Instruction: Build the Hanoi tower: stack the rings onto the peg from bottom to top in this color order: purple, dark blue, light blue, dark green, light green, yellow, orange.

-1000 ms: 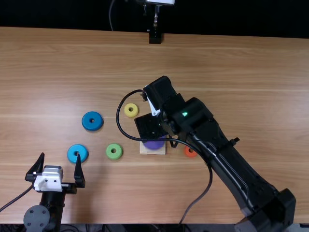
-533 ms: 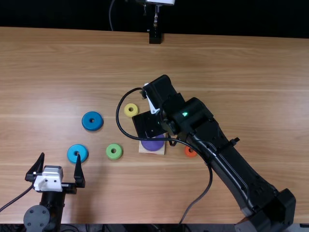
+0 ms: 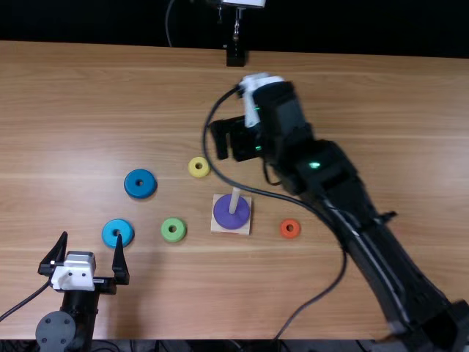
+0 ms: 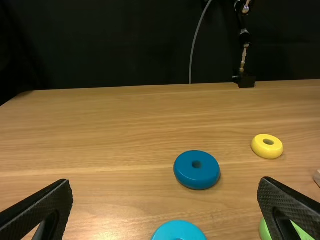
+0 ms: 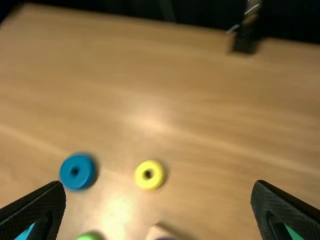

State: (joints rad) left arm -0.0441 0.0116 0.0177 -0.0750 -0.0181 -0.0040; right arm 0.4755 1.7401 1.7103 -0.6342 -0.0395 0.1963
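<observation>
The right end effector (image 5: 158, 187) has its two fingers spread well apart with nothing between them. The purple ring (image 3: 224, 217) sits round the foot of the peg (image 3: 235, 198), so the first step looks done and the dark blue ring (image 3: 140, 183) should be next.

The dark blue ring lies flat on the desk (image 3: 344, 103), left of the peg, with the light blue ring (image 3: 117, 232) nearer the left arm (image 3: 75, 312). The next move calls for fingers lowered on either side of the dark blue ring, a firm close on its rim, then a lift higher than the peg's tip before the hole is lined up. Coming down off-centre could leave it tilted on the peg.

The right arm (image 3: 366, 246) slants in from the near right, its wrist above the desk beyond the peg, on the far side. The left end effector (image 3: 91, 236) is by the near edge, also empty, fingers parted and pointing across the desk; the light blue ring is just by one fingertip as seen from above. Judging by nearness, either arm could plausibly fetch the dark blue ring.
</observation>
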